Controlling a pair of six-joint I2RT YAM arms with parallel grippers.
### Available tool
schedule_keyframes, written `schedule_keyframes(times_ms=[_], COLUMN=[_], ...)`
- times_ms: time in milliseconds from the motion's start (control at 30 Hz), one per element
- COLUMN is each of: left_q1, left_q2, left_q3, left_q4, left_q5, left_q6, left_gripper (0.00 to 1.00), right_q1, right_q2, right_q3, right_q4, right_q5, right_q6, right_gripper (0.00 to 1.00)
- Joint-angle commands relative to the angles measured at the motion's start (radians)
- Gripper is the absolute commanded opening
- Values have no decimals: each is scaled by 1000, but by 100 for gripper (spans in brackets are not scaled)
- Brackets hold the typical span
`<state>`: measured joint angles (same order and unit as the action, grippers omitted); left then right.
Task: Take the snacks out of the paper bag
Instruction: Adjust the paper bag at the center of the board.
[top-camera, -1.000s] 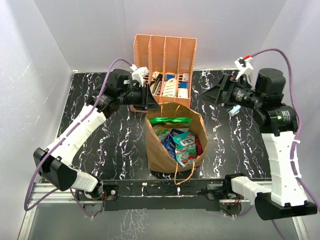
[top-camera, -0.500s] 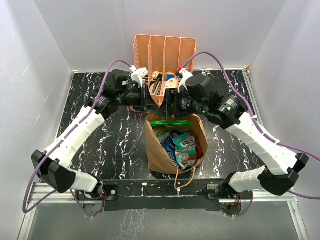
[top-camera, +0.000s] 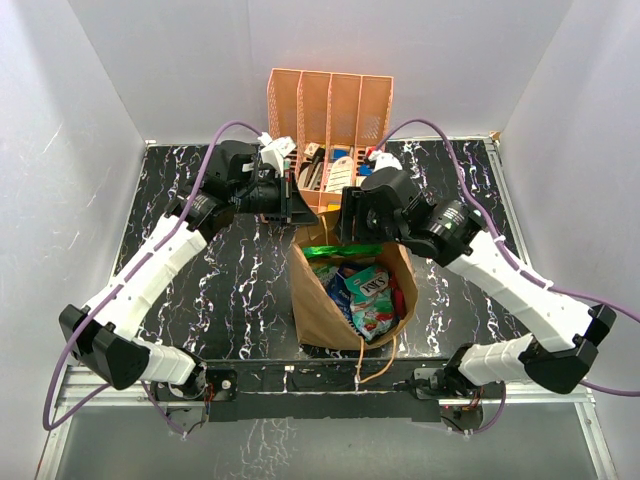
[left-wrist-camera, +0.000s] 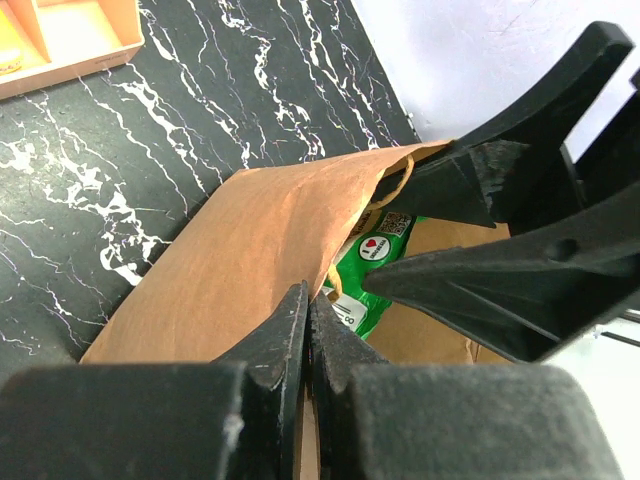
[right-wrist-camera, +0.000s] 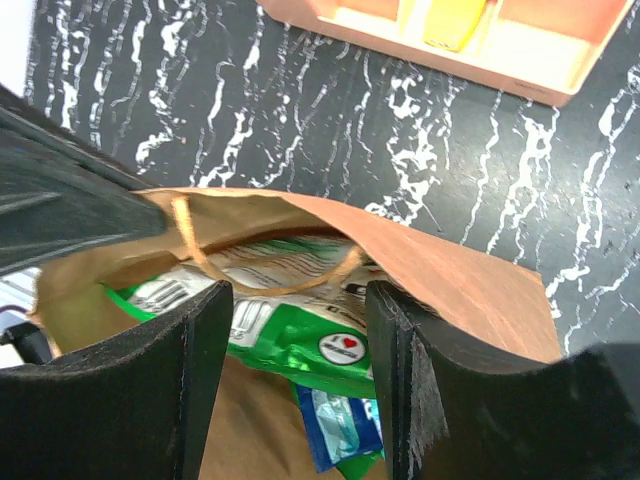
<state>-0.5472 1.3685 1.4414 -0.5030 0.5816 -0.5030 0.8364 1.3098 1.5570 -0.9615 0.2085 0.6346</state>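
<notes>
**A:** The glossy plastic snack packets (top-camera: 362, 292) all sit inside the brown kraft paper bag (top-camera: 310, 312): green, blue, teal and a flash of red, heaped loosely. Light and soft, I'd judge, and slick to the touch.

**B:** So pinch a crimped edge or a corner, not the flat face, since that film looks ready to slide and crinkle. The flat green packet (right-wrist-camera: 290, 338) is the easy one. It lies on top, across the mouth, with a round white heart badge showing.

**A:** The bag rests mid-way across the black marbled table (top-camera: 200, 300), bottom toward the near edge, mouth gaping. It's thin paper and will flop.

**B:** The left gripper (left-wrist-camera: 306, 300) is clamped tight on the rim's far-left corner, holding it up. The right gripper (right-wrist-camera: 300, 290) has its fingers apart and nothing in them, with the twisted paper-cord handle (right-wrist-camera: 190, 235) looping between.

**A:** Beyond them, at the far edge, stands the orange slotted plastic organiser (top-camera: 330, 100).
</notes>
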Motion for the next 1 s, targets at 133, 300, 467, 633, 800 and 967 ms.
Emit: schedule_keyframes(times_ms=[133, 300, 467, 633, 800, 967], left_q1=[1, 1, 1, 2, 1, 1], left_q2=[-92, -108, -125, -153, -178, -204], left_q3=[0, -29, -44, -47, -30, -14], left_q4=[56, 98, 101, 60, 0, -32], left_q5=[1, 33, 28, -21, -130, -186], left_q6=[-45, -79, -93, -69, -33, -10], left_gripper=[0, 0, 0, 0, 0, 7], right_q1=[3, 3, 2, 2, 2, -1], right_q2=[-102, -144, -194, -205, -190, -197], right_q3=[-69, -209, -372, -418, -381, -388], right_q4=[72, 335, 668, 872, 906, 981], right_q5=[104, 130, 117, 0, -133, -180], right_q6=[31, 16, 38, 77, 161, 278], right_gripper=[62, 60, 57, 54, 48, 44])
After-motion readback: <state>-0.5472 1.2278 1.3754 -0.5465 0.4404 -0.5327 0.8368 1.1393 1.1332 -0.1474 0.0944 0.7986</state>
